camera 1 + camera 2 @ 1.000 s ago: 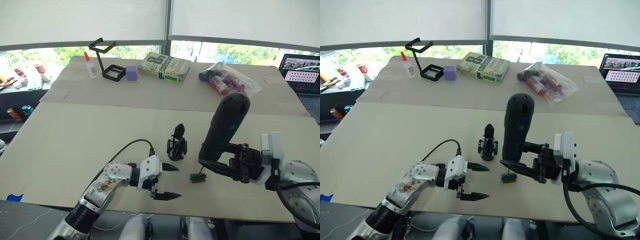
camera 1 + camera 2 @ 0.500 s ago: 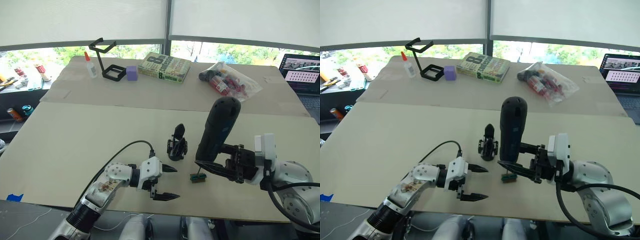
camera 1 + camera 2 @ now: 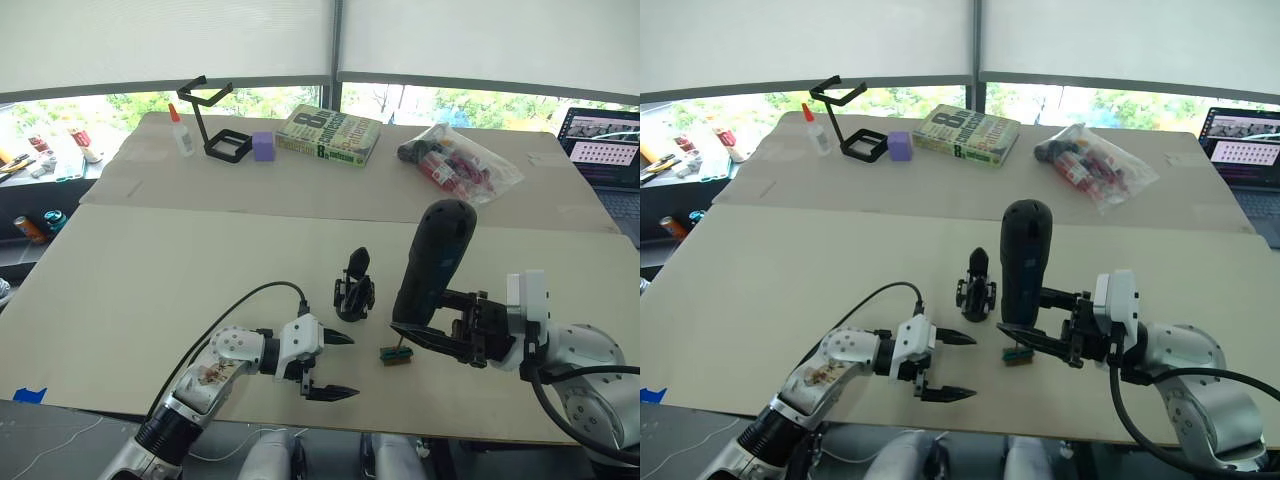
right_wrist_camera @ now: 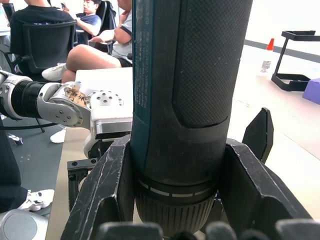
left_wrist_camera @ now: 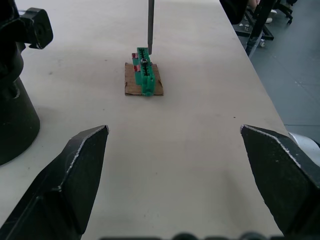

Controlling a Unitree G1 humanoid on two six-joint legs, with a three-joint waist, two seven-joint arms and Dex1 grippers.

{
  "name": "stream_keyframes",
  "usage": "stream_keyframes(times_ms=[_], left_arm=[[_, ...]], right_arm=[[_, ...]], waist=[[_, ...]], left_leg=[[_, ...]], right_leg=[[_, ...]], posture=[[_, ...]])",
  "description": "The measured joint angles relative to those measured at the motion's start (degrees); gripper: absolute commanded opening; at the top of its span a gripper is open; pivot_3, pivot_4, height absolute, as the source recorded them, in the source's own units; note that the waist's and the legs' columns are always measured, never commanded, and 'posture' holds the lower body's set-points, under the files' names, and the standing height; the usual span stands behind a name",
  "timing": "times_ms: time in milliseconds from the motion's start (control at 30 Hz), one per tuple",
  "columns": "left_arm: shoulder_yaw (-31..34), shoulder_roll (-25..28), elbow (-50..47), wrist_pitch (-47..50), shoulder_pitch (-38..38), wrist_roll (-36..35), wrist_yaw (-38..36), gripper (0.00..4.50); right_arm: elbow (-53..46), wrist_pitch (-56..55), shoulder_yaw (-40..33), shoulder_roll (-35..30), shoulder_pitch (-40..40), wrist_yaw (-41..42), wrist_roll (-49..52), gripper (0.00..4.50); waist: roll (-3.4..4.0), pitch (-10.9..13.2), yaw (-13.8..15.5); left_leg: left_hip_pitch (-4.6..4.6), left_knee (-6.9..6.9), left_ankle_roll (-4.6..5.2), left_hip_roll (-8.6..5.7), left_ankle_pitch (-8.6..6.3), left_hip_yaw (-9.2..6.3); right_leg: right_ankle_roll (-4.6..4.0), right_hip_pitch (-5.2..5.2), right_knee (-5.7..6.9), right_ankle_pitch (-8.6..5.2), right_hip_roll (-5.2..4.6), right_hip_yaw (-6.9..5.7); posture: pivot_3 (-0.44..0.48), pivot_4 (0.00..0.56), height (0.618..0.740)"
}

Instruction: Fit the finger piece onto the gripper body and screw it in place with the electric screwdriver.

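Left wrist view shows the bit of the electric screwdriver [image 3: 431,265] on the green block [image 5: 144,76]; a tilt could make it slip. The tool stands nearly upright, gripped in the right gripper [image 3: 455,335]. The left gripper [image 3: 332,365] (fingers wide apart, empty) waits near the gripper body [image 3: 354,290].

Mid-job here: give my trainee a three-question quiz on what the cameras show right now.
1. True or false: the right gripper is clamped on the electric screwdriver.
2. The screwdriver's bit rests on: A) the gripper body B) the green-and-brown block C) the book
3. Fill in: the left gripper is ____, holding nothing.

Key: 1 true; 2 B; 3 open
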Motion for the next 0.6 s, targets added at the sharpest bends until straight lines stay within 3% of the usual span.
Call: stream_keyframes(times_ms=[600], left_arm=[[0.00, -0.35, 1.35, -1.44, 0.00, 0.37, -0.29, 4.46]], right_arm=[[0.37, 0.00, 0.00, 0.64, 0.11, -0.02, -0.52, 1.93]], waist=[[0.00, 0.00, -0.02]], left_leg=[[0.00, 0.01, 0.00, 0.00, 0.00, 0.00]], right_leg=[[0.00, 0.00, 0.02, 0.00, 0.00, 0.00]], posture=[[0.000, 0.150, 0.740]])
